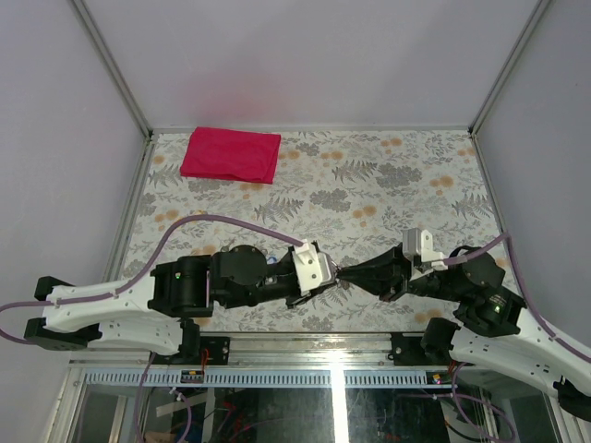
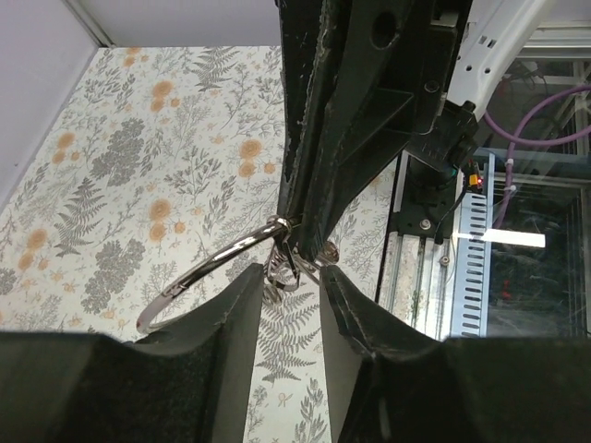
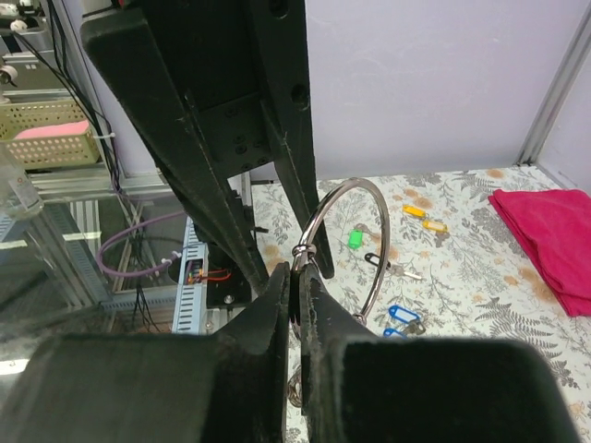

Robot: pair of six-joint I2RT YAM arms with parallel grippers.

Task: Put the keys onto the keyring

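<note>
Keyring (image 2: 222, 254): one large silver loop with small wire rings bunched at one end, held in the air between the two arms, above the near edge of the table (image 1: 369, 185).
Right gripper (image 3: 295, 277): fingers pressed together on the keyring at the bunch of small rings; the large loop stands up past the fingertips.
Left gripper (image 2: 289, 277): jaws spread with a clear gap. The small rings hang in that gap, and the large loop runs off behind one finger. Contact with the metal cannot be told.
Arms: tips meet nose to nose in the top view.
Keys (image 3: 400, 315): two blue heads lying together on the floral surface, not on the keyring, well apart from both grippers.
Other items: green tag (image 3: 353, 239) and yellow tags (image 3: 417, 214) on the table beyond the keys; red cloth (image 1: 231, 155) at the far left corner.
</note>
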